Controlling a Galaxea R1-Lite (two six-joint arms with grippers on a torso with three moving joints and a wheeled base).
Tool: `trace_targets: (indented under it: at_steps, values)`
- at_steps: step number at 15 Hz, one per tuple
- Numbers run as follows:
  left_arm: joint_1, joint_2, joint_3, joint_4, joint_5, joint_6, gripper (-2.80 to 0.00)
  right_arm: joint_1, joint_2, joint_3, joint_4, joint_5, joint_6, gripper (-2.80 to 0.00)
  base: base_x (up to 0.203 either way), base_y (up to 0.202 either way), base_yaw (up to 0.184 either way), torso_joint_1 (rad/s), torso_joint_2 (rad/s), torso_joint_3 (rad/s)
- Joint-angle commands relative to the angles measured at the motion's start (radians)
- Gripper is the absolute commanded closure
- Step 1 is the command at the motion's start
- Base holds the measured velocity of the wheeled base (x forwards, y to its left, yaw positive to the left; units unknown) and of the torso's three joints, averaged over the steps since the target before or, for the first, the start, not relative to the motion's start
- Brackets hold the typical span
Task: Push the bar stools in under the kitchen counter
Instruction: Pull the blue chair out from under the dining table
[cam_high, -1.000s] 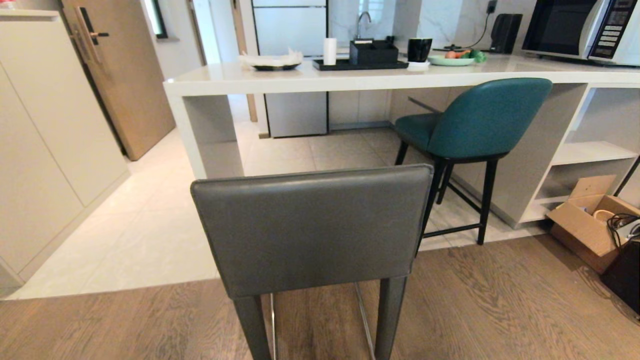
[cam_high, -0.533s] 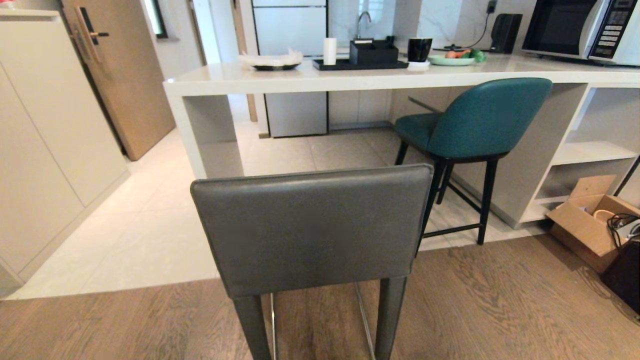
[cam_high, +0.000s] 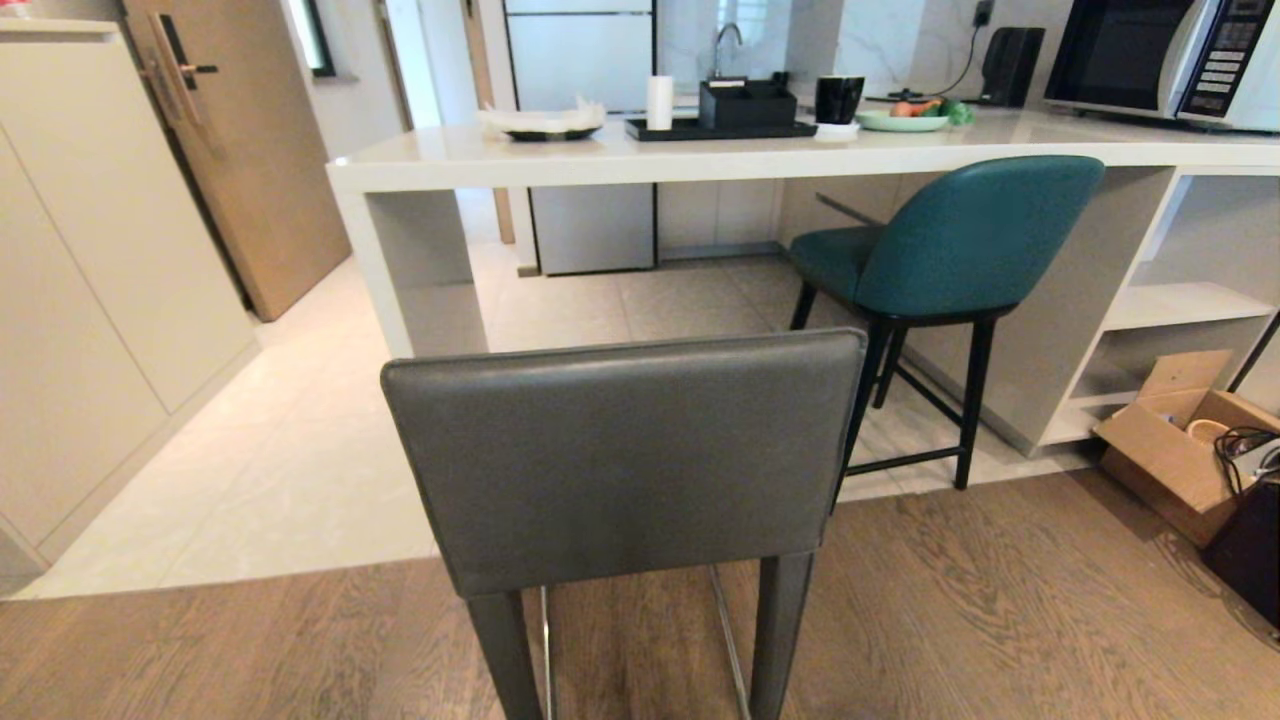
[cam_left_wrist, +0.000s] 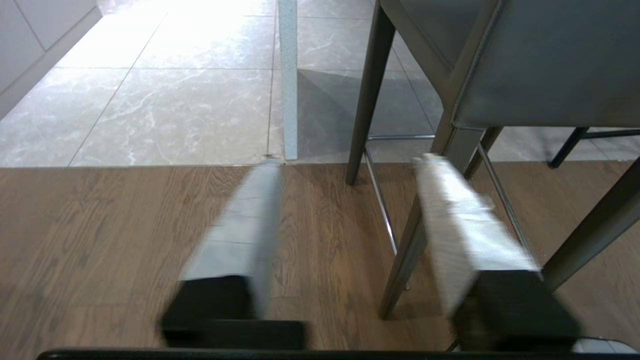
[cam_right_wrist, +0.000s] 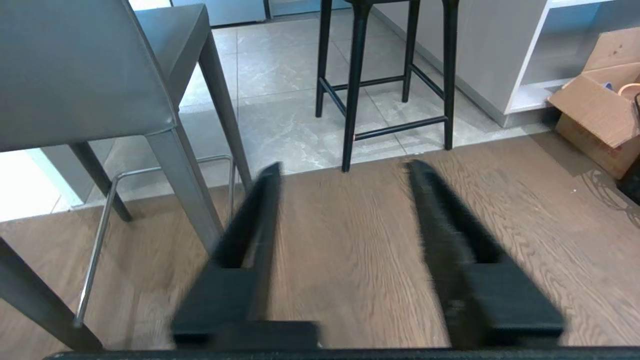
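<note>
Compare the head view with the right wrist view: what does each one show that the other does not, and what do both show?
Only the head view shows the kitchen counter, the microwave and the teal stool's seat and back. Only the right wrist view shows the right gripper, open above the wooden floor, holding nothing. Both show the grey stool, the teal stool's black legs and the cardboard box.

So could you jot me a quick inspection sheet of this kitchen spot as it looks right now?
Surface: counter carries tray, cup, plate.
Job's things: grey stool stands out on the wood floor; teal stool seat partly under the counter.
Clutter: open cardboard box by the shelves.
End effectors: left end effector and right end effector open, holding nothing, low beside the grey stool.
Cables: black cable over the box.
Surroundings: microwave, wooden door.
</note>
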Motion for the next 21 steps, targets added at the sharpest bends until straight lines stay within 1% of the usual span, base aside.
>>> trace_targets:
  at_steps: [1, 13, 21]
  values:
    - [0.0, 0.002, 0.0, 0.0, 0.0, -0.001, 0.0, 0.001, 0.002, 0.0, -0.001, 0.0, 0.002, 0.0, 0.0, 0.0, 0.0, 0.0, 0.0, 0.0]
    - [-0.001, 0.002, 0.0, 0.0, 0.0, -0.002, 0.0, 0.001, 0.002, 0.0, -0.001, -0.002, 0.002, 0.0, 0.001, -0.005, 0.0, 0.0, 0.0, 0.0]
    - [-0.001, 0.002, 0.0, 0.0, 0.001, -0.002, 0.0, 0.001, 0.002, 0.0, -0.001, -0.003, 0.006, 0.0, 0.0, -0.181, 0.003, 0.002, 0.0, 0.003]
